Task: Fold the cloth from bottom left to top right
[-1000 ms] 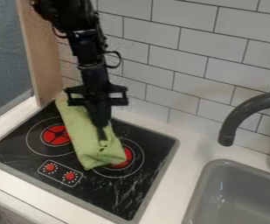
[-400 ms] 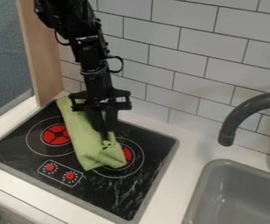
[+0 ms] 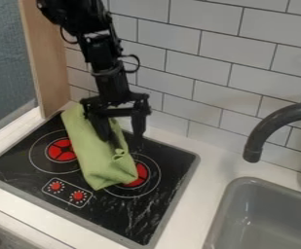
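White tiles (image 3: 178,73) back a pale worktop (image 3: 204,170), where a black stove (image 3: 133,214) is set in beside a grey sink (image 3: 246,180) with a dark tap (image 3: 263,133). Across the stove lies the green cloth (image 3: 94,155), drawn into a long, thick strip that runs from the back left corner down between the two burners, its wider near end overlapping part of the right burner (image 3: 140,175). The hand (image 3: 123,141) hangs over the cloth's right side with its fingers spread: one is above the fabric, the other past its edge, over the stove's black top. Nothing looks pinched between them, though whether the nearer finger brushes the cloth I cannot tell. Judging by the doubled, bulky look, the fold itself seems largely made, and the step in hand is most likely letting go of the turned-over part. Next, the hand should lift straight up and clear, keeping its fingers apart so that neither snags the loose, puckered edge beneath and pulls the fold open. If the layers spring back, a light press along that edge would help.
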`<state>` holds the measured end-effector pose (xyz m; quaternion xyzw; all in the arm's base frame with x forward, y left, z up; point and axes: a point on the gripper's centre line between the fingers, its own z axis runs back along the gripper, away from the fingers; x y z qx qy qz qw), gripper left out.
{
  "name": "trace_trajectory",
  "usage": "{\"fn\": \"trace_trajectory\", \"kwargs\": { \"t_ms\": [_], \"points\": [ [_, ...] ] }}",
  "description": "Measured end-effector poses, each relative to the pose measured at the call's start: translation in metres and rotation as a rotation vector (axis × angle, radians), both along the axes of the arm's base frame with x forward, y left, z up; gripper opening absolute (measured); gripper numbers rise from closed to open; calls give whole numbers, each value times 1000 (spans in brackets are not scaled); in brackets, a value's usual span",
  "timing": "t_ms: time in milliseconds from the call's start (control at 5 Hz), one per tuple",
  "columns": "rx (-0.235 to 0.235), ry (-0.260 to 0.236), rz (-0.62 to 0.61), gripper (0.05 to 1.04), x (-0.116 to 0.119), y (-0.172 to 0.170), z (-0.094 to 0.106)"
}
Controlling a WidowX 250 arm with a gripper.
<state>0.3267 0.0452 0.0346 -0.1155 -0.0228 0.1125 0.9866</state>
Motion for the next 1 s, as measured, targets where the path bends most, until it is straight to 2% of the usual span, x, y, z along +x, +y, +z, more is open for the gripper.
{"fn": "trace_trajectory", "kwargs": {
  "t_ms": [200, 400, 600, 800, 1000],
  "points": [
    [-30, 14, -22, 1008, -3, -3, 5],
    [-24, -53, -62, 999, -3, -5, 36],
    [-29, -98, -73, 999, -6, -6, 61],
    [-25, -144, -66, 999, -12, 0, 77],
    [-24, -147, -66, 999, -13, 1, 78]
  ]
}}
